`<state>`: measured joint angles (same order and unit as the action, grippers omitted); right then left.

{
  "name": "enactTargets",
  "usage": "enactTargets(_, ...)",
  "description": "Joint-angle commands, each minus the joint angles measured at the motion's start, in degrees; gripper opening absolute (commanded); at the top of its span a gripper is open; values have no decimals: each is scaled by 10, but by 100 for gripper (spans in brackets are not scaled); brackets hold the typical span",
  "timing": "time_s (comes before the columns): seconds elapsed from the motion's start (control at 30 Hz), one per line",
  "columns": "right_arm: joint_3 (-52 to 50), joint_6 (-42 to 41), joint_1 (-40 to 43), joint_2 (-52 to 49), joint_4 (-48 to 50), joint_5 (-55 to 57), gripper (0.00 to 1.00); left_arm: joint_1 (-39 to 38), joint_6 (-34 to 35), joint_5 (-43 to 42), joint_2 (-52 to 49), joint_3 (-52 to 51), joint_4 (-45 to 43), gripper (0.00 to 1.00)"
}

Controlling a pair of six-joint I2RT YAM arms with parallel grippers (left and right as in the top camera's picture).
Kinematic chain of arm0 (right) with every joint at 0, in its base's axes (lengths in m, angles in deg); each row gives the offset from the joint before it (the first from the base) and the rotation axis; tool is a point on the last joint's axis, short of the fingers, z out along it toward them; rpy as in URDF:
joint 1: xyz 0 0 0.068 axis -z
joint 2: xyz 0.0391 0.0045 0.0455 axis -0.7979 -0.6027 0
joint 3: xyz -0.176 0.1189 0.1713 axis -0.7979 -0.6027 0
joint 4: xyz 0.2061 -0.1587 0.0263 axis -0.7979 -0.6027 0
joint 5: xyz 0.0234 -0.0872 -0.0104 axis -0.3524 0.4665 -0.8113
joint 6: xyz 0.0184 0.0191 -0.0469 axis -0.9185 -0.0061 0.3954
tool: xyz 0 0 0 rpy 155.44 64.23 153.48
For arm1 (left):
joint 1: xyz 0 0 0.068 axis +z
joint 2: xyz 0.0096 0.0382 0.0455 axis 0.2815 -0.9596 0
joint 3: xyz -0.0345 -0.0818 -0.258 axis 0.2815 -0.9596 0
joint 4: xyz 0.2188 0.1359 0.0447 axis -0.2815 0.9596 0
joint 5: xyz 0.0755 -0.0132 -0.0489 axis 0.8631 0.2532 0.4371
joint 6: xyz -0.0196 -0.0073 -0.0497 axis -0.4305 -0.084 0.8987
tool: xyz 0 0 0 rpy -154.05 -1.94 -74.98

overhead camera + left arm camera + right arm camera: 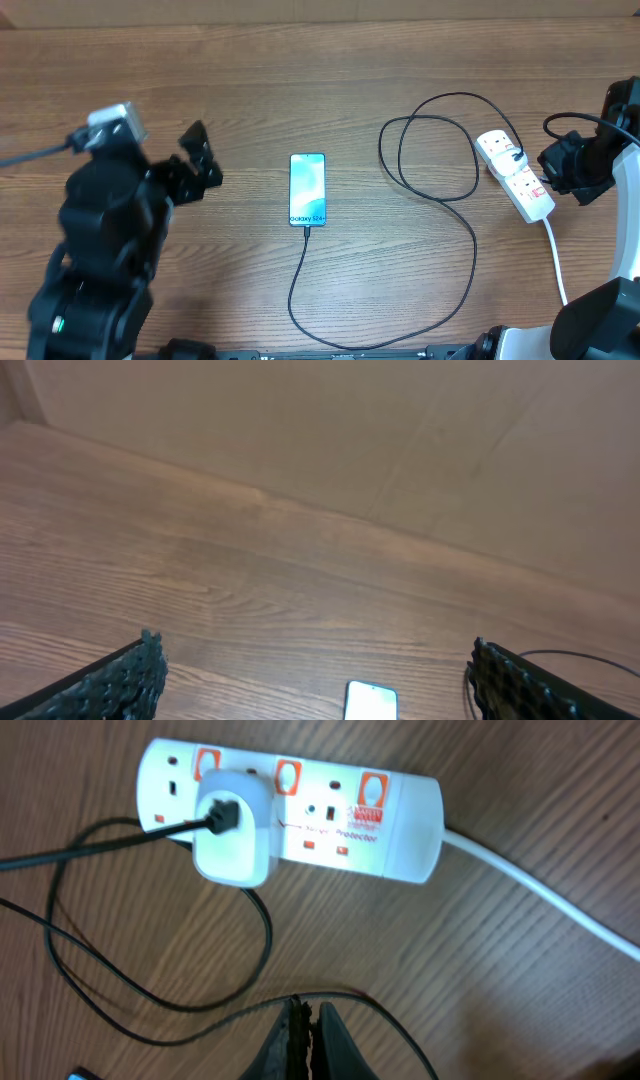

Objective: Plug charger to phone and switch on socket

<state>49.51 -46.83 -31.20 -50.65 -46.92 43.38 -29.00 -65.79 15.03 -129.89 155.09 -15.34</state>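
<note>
Partly cropped: phone [371, 703] at left-wrist view bottom; charger [474, 240] tip indistinct.

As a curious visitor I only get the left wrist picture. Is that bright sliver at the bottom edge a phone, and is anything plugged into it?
Observer: Yes, a slim blue-teal-screened smartphone. From overhead, a thin black cable meets its near end and looks plugged in.
Visitor: Where does that cable lead?
Observer: It loops to the right to a white adapter seated in a long white power strip with red switches.
Visitor: Is the other arm holding something?
Observer: No, the right gripper is shut with nothing in it, close to the strip.
</note>
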Motion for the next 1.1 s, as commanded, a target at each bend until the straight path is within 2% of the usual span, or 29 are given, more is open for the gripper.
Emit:
enactTargets(0.0, 2, 7, 2, -3, 13, 1, 4, 2, 6, 12, -37, -3, -24, 100)
enactTargets(0.13, 2, 14, 2, -12, 21, 1, 4, 2, 5, 13, -72, -2, -35, 100)
enactTargets(0.3, 3, 27, 3, -37, 32, 1, 4, 3, 5, 12, -52, -1, 8, 100)
enactTargets(0.67, 23, 49, 35, -71, 40, -1, 4, 3, -16, 118, 137, -1, 158, 100)
enactTargets(0.87, 23, 100, 46, -79, 32, -13, 4, 3, -15, 119, 218, -1, 244, 99)
enactTargets(1.07, 23, 161, 50, -133, 52, -91, 4, 3, -16, 152, 282, -2, 291, 100)
